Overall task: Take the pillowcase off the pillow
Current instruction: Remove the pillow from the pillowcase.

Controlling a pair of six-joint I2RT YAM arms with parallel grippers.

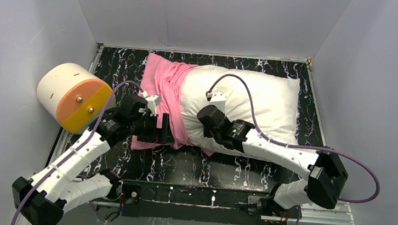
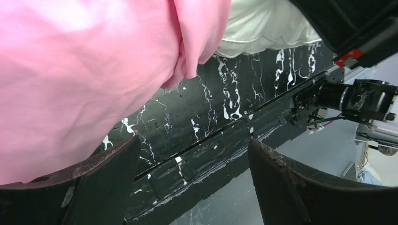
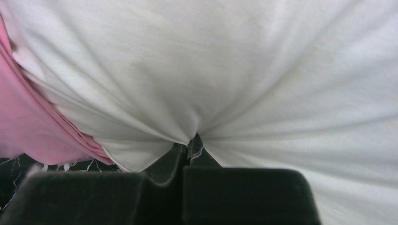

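Your right gripper (image 3: 180, 187) is clamped tight on a pinch of the pillow (image 1: 253, 98), and you can see the white cloth puckering into creases that fan out from the tips, so that's your anchor. Your left gripper (image 2: 192, 187) stands wide apart with nothing between the fingers, sitting at the near edge of the pillowcase (image 1: 165, 95), where pink cloth drapes just over one finger. The pillowcase is bunched on the pillow's left end, covering roughly the left third and rucked into long folds. The rest of the pillow lies bare and plump across the back of the black marbled table (image 1: 224, 167). That cover looks thin, limp and light, plain matte pink on the side showing, and I'd reckon it's a touch slippery, so it will slide and gather rather than hold any shape. The pillow is soft and squashy too, so expect it to drag along unless that right pinch holds firm. For your hold, go for the loose hanging fold at the near edge, the flap drooping toward the table. Take the pink layer alone, bite deep enough that it won't slip out, and pull leftward, away from the anchor.
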